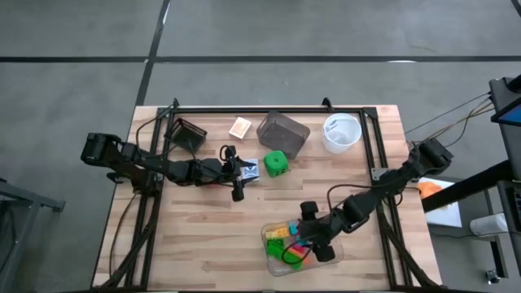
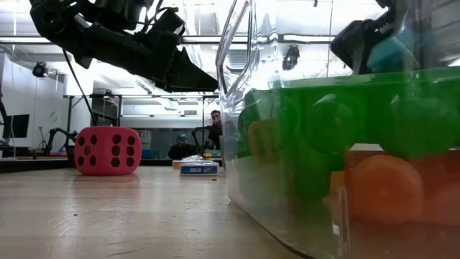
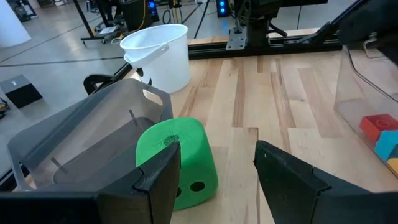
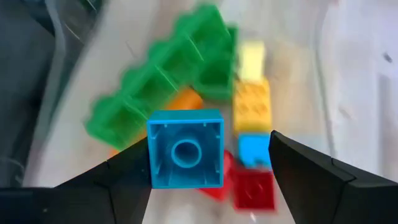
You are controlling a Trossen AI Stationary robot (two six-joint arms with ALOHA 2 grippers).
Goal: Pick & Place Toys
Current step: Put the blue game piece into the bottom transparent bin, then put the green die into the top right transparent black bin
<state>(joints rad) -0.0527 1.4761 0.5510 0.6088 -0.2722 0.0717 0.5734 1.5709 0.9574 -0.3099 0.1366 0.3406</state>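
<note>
Right tool open, teal brick between fingers

Two dice: one green die, one pink-red die
One white-blue card pack
One tan block
One teal brick up in the air
Heap of bright bricks in green, yellow, orange, red and blue, too jumbled to count
One clear tray, one grey box, one dark box
One white bowl
Two grippers: left gripper, right gripper
Two people far back
</note>
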